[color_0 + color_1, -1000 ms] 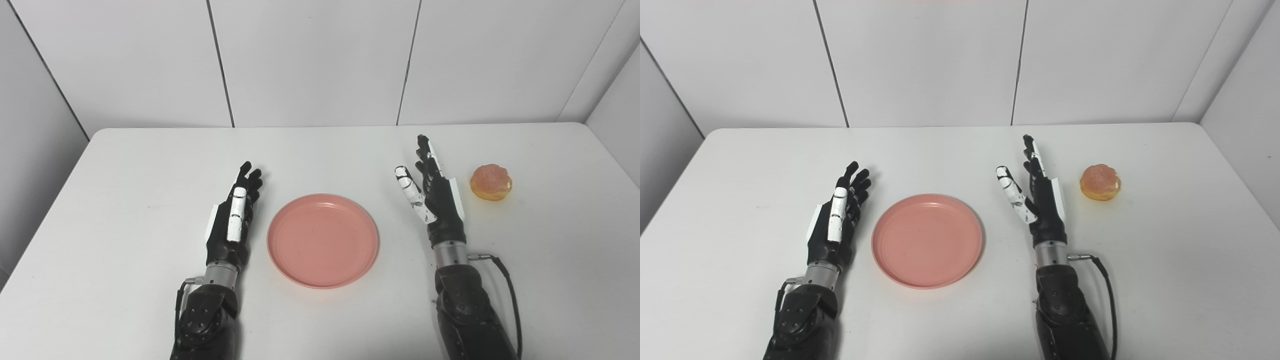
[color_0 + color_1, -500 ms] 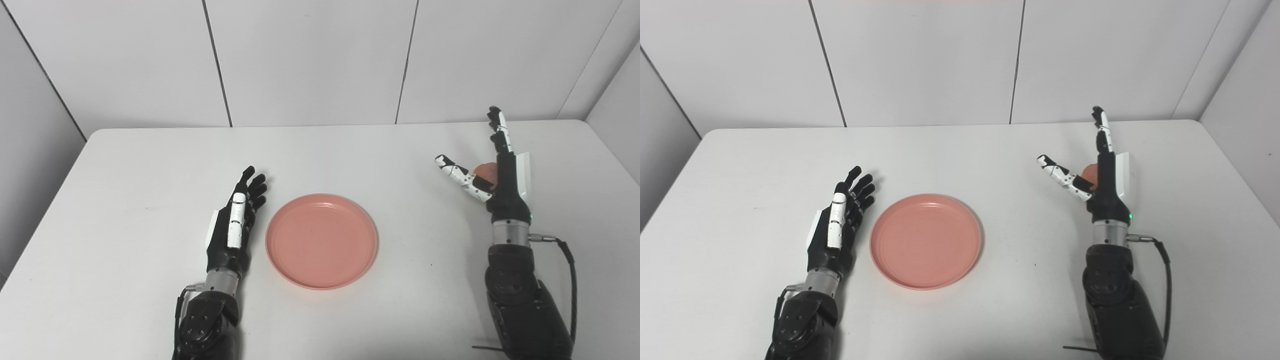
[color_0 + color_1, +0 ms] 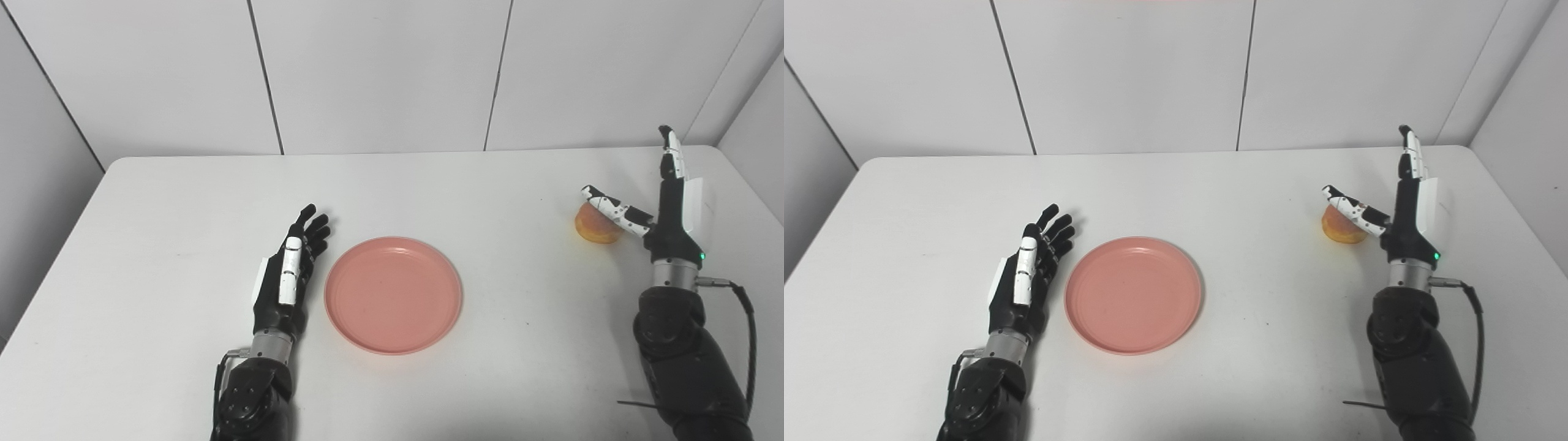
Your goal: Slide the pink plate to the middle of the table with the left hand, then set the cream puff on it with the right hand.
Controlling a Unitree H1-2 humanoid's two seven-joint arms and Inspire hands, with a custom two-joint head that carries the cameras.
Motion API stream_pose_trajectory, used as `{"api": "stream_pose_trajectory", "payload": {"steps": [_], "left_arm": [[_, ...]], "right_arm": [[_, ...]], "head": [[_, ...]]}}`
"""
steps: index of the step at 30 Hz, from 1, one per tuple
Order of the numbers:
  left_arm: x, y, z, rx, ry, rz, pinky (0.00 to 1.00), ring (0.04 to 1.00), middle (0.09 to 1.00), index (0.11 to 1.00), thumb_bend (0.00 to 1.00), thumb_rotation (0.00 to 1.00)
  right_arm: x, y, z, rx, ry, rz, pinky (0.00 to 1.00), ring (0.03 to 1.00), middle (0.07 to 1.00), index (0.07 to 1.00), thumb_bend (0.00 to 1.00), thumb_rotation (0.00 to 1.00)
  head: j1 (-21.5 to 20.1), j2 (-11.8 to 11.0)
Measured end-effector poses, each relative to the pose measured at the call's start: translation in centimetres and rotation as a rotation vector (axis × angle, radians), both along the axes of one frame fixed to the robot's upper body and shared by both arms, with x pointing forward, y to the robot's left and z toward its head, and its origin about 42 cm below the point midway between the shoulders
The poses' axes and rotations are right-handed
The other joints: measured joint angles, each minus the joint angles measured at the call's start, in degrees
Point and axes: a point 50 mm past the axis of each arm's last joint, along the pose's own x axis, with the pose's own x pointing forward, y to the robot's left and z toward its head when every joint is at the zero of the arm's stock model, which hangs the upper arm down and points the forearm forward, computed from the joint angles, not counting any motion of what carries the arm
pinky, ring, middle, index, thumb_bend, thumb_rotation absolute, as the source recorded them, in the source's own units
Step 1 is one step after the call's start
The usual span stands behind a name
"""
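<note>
The pink plate (image 3: 393,294) lies empty near the middle of the white table (image 3: 153,202). My left hand (image 3: 288,275) rests open just left of the plate, fingers straight, not touching it. The cream puff (image 3: 593,226) sits on the table at the right. My right hand (image 3: 664,208) is open and raised just right of the puff, fingers pointing up, thumb stretched over the puff's top and partly hiding it. It holds nothing. The plate (image 3: 1134,294), puff (image 3: 1338,226) and right hand (image 3: 1405,205) also show in the right eye view.
White wall panels (image 3: 380,73) close off the table's far edge and the right side. The right hand is close to the table's right edge (image 3: 750,202). A black cable (image 3: 744,331) loops from the right wrist.
My right hand has swung right from beside the plate, past the cream puff, and now stands on the puff's right side with the thumb over it. The left hand and plate have barely moved.
</note>
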Motion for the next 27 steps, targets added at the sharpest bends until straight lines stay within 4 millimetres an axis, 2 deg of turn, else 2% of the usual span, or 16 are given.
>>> {"api": "stream_pose_trajectory", "payload": {"steps": [3, 8, 15, 22, 26, 27], "left_arm": [[0.0, 0.0, 0.0, 0.002, 0.0, -0.001, 0.93, 0.898, 0.894, 0.902, 0.53, 1.0], [0.0, 0.2, 0.0, -0.004, 0.0, -0.003, 0.93, 0.902, 0.894, 0.898, 0.52, 1.0], [-0.2, 0.4, 0.1, -0.012, -0.005, -0.016, 0.94, 0.904, 0.896, 0.898, 0.51, 1.0], [-0.3, 0.7, 0.1, -0.017, -0.008, -0.02, 0.95, 0.916, 0.905, 0.909, 0.53, 1.0], [-0.3, 0.7, 0.1, -0.022, -0.009, -0.024, 0.95, 0.915, 0.901, 0.904, 0.52, 1.0], [-0.3, 0.7, 0.1, -0.023, -0.009, -0.024, 0.95, 0.916, 0.904, 0.909, 0.53, 1.0]], "right_arm": [[0.2, -0.3, -1.0, -0.002, 0.069, -0.033, 0.82, 0.916, 0.947, 0.94, 0.74, 0.38], [0.6, 0.3, -2.3, -0.034, 0.146, -0.04, 0.78, 0.889, 0.916, 0.934, 0.77, 0.33], [1.3, 0.8, -2.7, -0.035, 0.227, -0.02, 0.76, 0.882, 0.915, 0.929, 0.8, 0.32], [1.5, 1.6, -2.6, -0.042, 0.294, 0.016, 0.76, 0.881, 0.913, 0.92, 0.78, 0.31], [1.5, 1.7, -2.6, -0.06, 0.305, 0.019, 0.72, 0.848, 0.891, 0.894, 0.73, 0.23], [1.6, 1.6, -2.4, -0.063, 0.306, 0.017, 0.69, 0.819, 0.871, 0.871, 0.69, 0.14]], "head": [[-0.35, -0.09], [-1.23, -0.17], [-2.11, -0.18], [-2.11, 0.0], [-2.02, 0.0], [-1.94, 0.09]]}}
